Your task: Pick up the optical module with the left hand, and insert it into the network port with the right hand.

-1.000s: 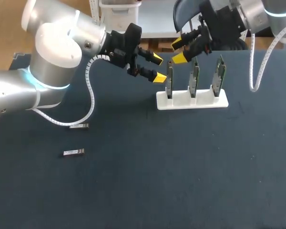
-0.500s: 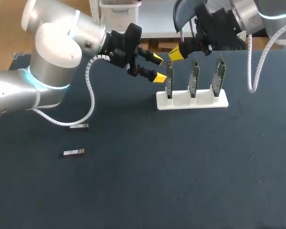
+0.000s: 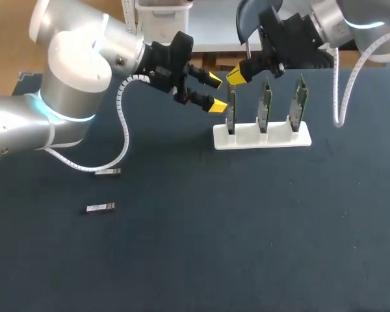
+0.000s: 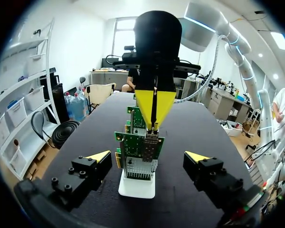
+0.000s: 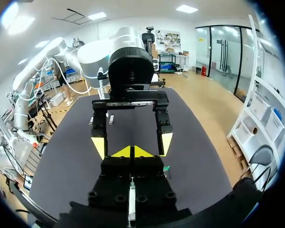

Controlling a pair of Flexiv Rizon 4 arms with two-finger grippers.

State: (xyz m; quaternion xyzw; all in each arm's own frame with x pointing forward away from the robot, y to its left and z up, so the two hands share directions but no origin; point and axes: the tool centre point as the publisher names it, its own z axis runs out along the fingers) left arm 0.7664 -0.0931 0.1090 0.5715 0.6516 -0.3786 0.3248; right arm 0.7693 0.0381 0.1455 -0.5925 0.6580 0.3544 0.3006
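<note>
**Q:** What gripper states do we log?

**A:** Our left gripper (image 3: 214, 92) is wide open and empty, just beside the leftmost circuit board (image 3: 231, 112) in the white rack (image 3: 261, 138). Our right gripper (image 3: 236, 75) has its tips pressed together above that board, with no visible load.

**Q:** And the module?

**A:** One optical module (image 3: 108, 171) lies on the table (image 3: 247, 227), with a second module (image 3: 101, 207) near it. Both are well apart from the grippers.

Two optical modules lie on the dark surface (image 3: 182, 260) at the left: a far module (image 3: 108, 171) and a near module (image 3: 101, 207). One white stand (image 3: 261, 138) holds three green boards: left board (image 3: 231, 107), middle board (image 3: 265, 105), right board (image 3: 301, 103). Two arms come in, one claw apiece, the left claw (image 3: 216, 92) and right claw (image 3: 236, 74), each with two yellow tips.
</note>
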